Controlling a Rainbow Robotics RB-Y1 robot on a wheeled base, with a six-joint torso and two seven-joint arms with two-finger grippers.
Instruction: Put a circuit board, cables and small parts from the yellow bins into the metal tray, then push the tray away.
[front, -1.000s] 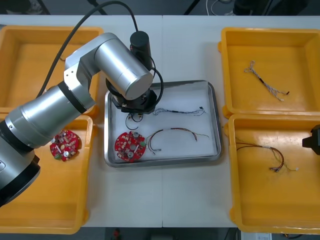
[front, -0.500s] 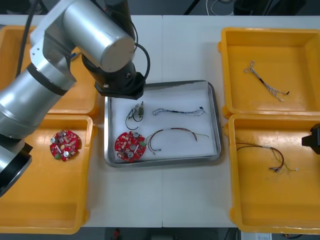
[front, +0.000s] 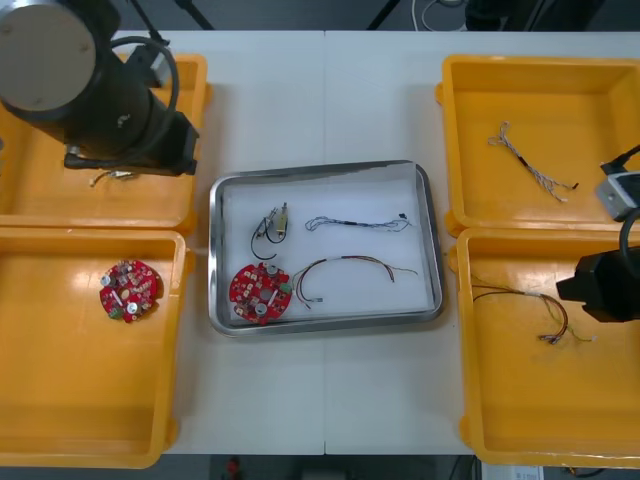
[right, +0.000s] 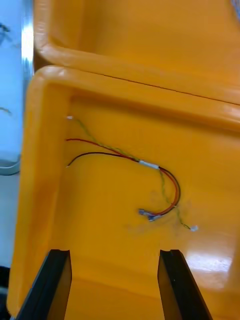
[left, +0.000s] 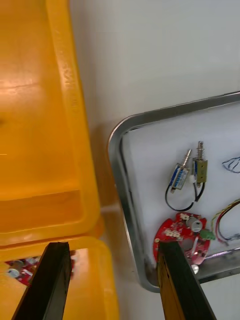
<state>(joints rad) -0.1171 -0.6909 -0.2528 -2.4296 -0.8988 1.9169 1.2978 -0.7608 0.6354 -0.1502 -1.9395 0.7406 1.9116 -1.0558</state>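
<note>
The metal tray (front: 326, 168), white inside, holds a round red circuit board (front: 259, 293), small metal parts (front: 275, 224) on a black lead, a blue and white cable (front: 358, 222) and a red and yellow cable (front: 350, 268). My left arm (front: 100, 90) hangs over the far left yellow bin (front: 190, 140). Its gripper (left: 112, 285) is open and holds nothing, beside the tray rim (left: 120, 200) and short of the small metal parts (left: 189, 172). My right gripper (right: 115, 285) is open above the near right bin (right: 125, 75), short of a red and yellow cable (right: 150, 185).
A second circuit board (front: 130, 290) lies in the near left bin (front: 90, 440). The far right bin (front: 450, 130) holds a twisted cable (front: 530, 165). My right arm (front: 605, 285) is over the near right bin (front: 470, 400), beside its cable (front: 530, 310).
My left arm has drawn back from the tray to the far left bin, leaving the small metal parts in the tray. My right arm has come in over the near right bin.
</note>
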